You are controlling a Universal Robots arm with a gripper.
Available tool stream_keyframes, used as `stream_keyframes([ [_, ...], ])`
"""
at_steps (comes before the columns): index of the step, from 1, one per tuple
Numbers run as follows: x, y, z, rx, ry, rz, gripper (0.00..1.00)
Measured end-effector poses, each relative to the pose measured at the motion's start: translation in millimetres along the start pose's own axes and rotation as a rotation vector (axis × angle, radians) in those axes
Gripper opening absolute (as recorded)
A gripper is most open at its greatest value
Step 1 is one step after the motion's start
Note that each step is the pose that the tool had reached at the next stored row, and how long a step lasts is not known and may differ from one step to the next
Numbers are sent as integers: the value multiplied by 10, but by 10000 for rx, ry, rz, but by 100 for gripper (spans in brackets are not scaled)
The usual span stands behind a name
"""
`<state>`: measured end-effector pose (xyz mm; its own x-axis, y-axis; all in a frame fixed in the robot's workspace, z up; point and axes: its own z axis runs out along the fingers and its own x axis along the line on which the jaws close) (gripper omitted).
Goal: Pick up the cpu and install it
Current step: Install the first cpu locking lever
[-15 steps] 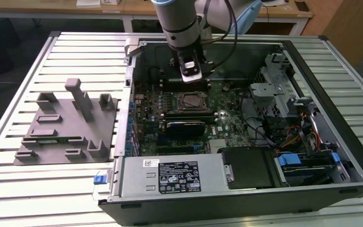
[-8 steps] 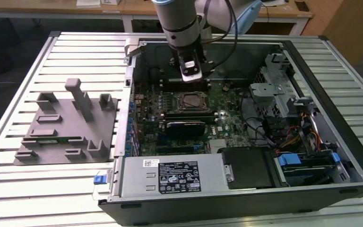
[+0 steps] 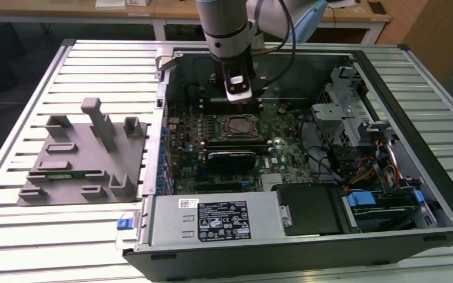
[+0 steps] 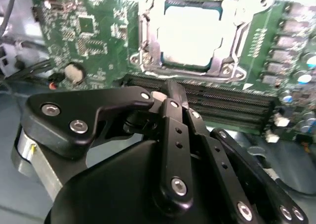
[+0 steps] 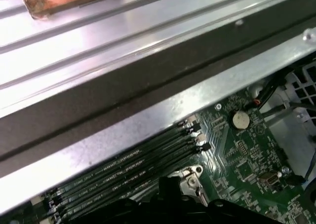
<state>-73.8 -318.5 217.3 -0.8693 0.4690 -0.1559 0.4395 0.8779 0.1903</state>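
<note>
The cpu [image 4: 190,36], a square chip with a silvery-white top, lies inside the metal socket frame [image 4: 148,46] on the green motherboard [image 4: 89,31]. In the exterior view the socket [image 3: 238,125] sits in the middle of the open computer case [image 3: 415,177]. My gripper [image 3: 238,97] hangs just behind the socket, over the memory slots [image 4: 237,103]. In the second wrist view the black fingers [image 4: 170,98] come together at the gripper [image 4: 165,91], shut, with nothing between them. The gripper is apart from the cpu.
A grey tray [image 3: 77,159] with upright posts and a narrow green strip [image 3: 69,174] lies on the slatted table [image 3: 22,236], on the exterior view's left. The case holds a power supply [image 3: 210,218], drive cages [image 3: 353,118] and cables [image 3: 344,171]. The case's metal wall [image 5: 123,130] runs beside the memory slots.
</note>
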Motion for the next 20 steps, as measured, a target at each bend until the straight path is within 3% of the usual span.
stream_keyframes([
  [9,-1,0,2,1185,-148,-220,11],
  [12,-2,0,4,1532,-139,-280,11],
  [15,-4,-6,6,1663,0,-283,11],
  [20,-7,-5,9,1677,32,-282,11],
])
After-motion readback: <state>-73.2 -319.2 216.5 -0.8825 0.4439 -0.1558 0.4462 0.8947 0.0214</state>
